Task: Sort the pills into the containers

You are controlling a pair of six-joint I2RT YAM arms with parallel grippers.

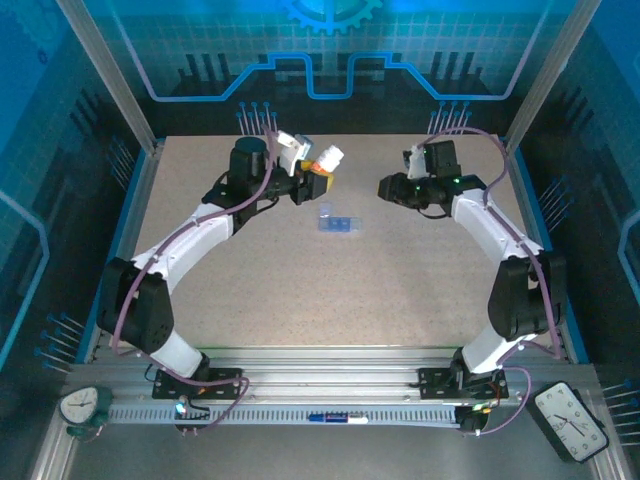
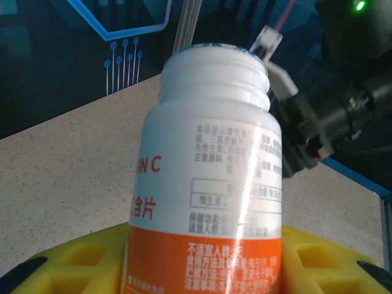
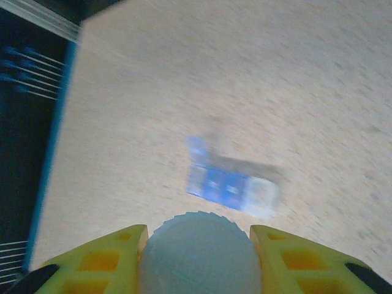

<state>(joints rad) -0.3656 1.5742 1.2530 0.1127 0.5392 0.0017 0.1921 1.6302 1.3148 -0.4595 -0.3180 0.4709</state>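
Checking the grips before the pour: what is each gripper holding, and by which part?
Left gripper holds the open pill bottle by its lower body; right gripper holds the white cap by its ribbed sides.

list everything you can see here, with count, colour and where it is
bottle: one, white and orange, cap off, held above the table
cap: one, white, ridged, held above the table
pill box: one, translucent blue, mid-table
table: one, speckled beige
round clock: one, green, near left corner
square clock: one, black, near right corner
pen: one, blue and white, near rail
left gripper: one, yellow fingers, shut on bottle
right gripper: one, yellow fingers, shut on cap
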